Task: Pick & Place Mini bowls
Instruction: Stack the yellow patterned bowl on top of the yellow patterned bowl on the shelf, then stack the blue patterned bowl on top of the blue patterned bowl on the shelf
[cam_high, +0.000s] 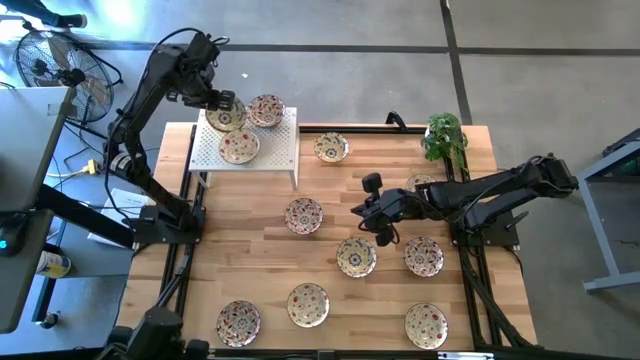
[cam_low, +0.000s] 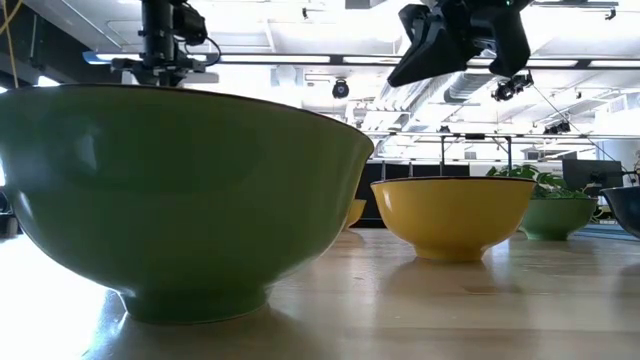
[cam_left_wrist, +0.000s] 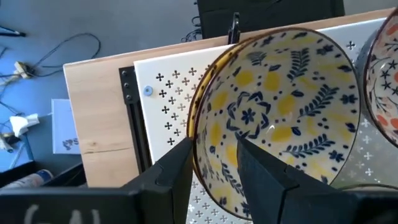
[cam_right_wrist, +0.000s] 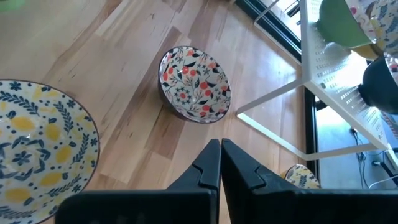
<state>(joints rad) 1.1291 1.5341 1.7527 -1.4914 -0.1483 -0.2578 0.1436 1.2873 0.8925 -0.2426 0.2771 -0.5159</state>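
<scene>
Three mini bowls stand on the white perforated rack (cam_high: 272, 150) at the table's far left. My left gripper (cam_high: 215, 100) is over the rack, part open around the rim of the yellow-and-blue patterned mini bowl (cam_high: 226, 116), which fills the left wrist view (cam_left_wrist: 280, 112). Several more mini bowls rest on their bases on the wooden table. My right gripper (cam_high: 360, 209) hovers shut above the table's middle and touches nothing. A red-patterned bowl (cam_right_wrist: 194, 84) lies ahead of it and a yellow one (cam_right_wrist: 37, 155) sits beside it. My left gripper straddles the yellow-and-blue bowl's rim (cam_left_wrist: 198, 134), with one finger (cam_left_wrist: 171, 171) outside the wall and one finger (cam_left_wrist: 264, 174) inside. The fingers come from above, slanting down. I cannot tell whether the bowl's base rests on the rack.
A potted plant (cam_high: 445, 135) stands at the table's far right. The low view is filled by the green underside of a near bowl (cam_low: 190, 190) and a yellow one (cam_low: 450, 215). Bare wood lies between the rack's legs and the near-left bowls.
</scene>
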